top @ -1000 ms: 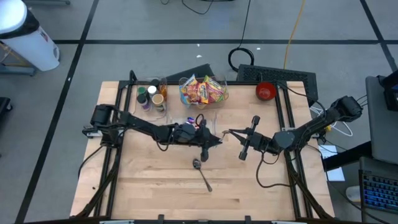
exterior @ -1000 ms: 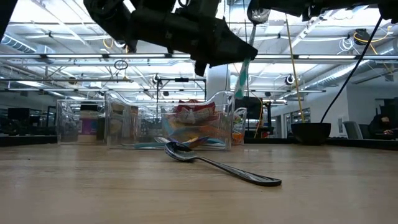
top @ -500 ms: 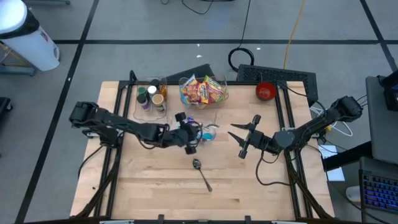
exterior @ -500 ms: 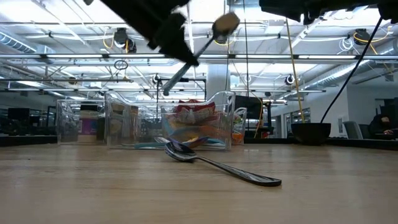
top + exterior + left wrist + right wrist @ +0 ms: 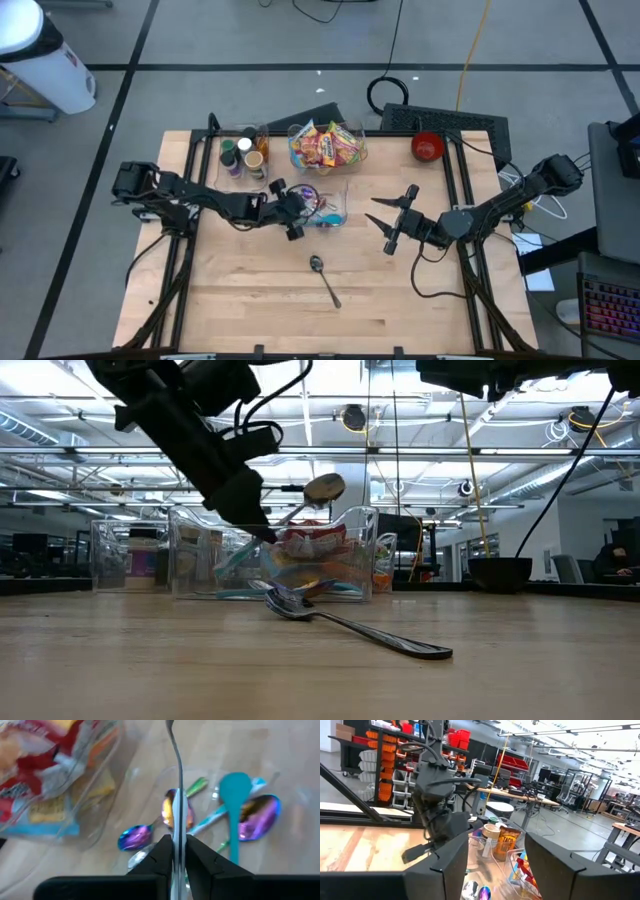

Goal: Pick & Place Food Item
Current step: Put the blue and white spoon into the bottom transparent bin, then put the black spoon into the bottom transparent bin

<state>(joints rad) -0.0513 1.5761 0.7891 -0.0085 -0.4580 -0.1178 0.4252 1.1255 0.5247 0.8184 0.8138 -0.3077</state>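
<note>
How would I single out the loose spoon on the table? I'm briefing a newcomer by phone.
Find the wooden table, then the clear tray of coloured spoons near its middle. On the bare wood between that tray and the table's front edge lies one plain silver spoon, alone and outside any container.

Spoon (image 5: 324,279): lying on bare wood, front centre.
Red bowl (image 5: 427,146): back right corner.
Bottles (image 5: 243,155): in clear bin, back left.
</note>
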